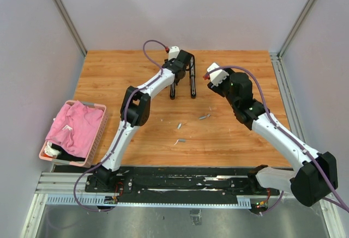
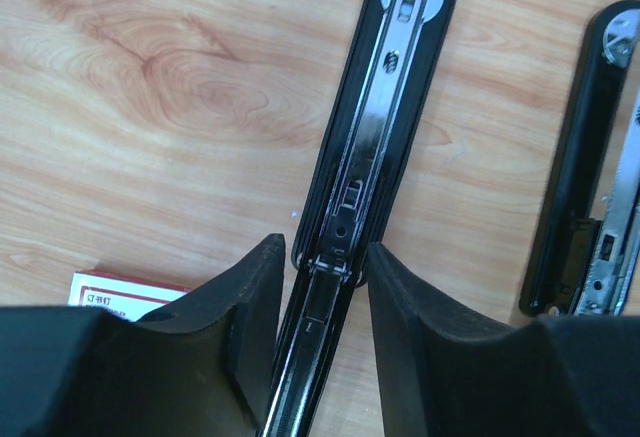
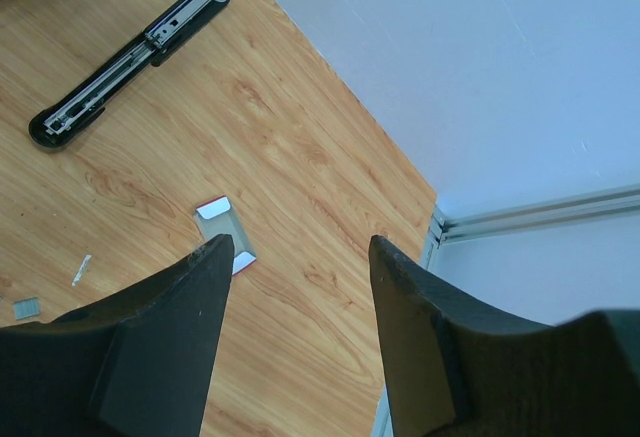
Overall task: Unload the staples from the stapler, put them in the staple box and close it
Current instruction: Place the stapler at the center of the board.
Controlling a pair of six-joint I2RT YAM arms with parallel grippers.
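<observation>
The black stapler [image 2: 385, 107] lies opened flat on the wooden table, its silver channel facing up. My left gripper [image 2: 325, 247] straddles its hinge end, with slim gaps showing between the pads and the black arm, so it is slightly open. From above, that stapler [image 1: 192, 81] reaches toward the near side from the left gripper [image 1: 185, 63]. Loose staples [image 1: 204, 116] lie mid-table, with more staples [image 1: 179, 124] nearer. My right gripper [image 3: 300, 242] hangs open and empty above the table. Staples [image 3: 25, 306] also show at its lower left.
A second black stapler [image 2: 585, 167] lies open beside the first, also seen from above [image 1: 173, 88]. A small red-and-white box [image 2: 120, 287] sits close by, beside the left gripper. A pink basket of cloth [image 1: 76, 132] stands at the table's left edge.
</observation>
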